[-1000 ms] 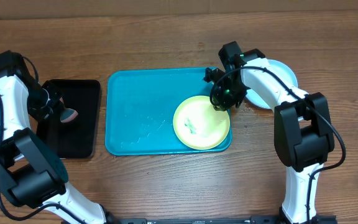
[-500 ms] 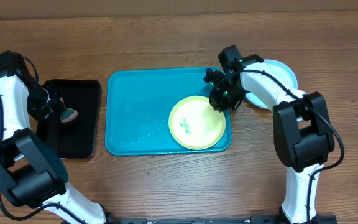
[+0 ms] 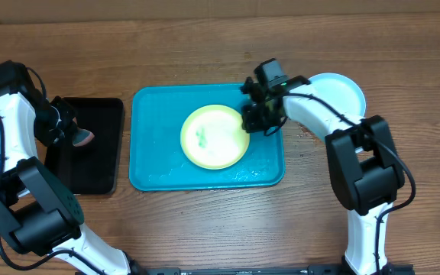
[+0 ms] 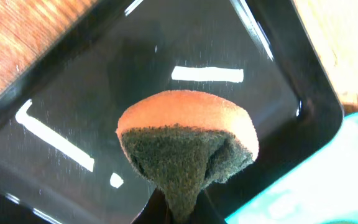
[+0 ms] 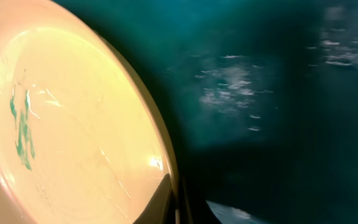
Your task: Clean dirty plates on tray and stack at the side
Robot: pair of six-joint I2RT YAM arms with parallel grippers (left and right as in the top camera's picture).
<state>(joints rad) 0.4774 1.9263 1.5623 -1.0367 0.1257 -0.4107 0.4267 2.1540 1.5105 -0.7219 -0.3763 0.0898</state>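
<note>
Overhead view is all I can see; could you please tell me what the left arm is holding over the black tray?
Observer: A sponge, orange with a dark green scouring face, pinched in the left gripper's jaws above the black tray.
Operator: Thank you. Does the right gripper hold the yellow-green plate?
Observer: Yes, its jaws are shut on the plate's rim.
Operator: Is it clean?
Observer: No, thin teal streaks mark its face.

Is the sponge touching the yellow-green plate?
No, the sponge is over the black tray, while the yellow-green plate lies well apart from it on the turquoise tray.
</note>
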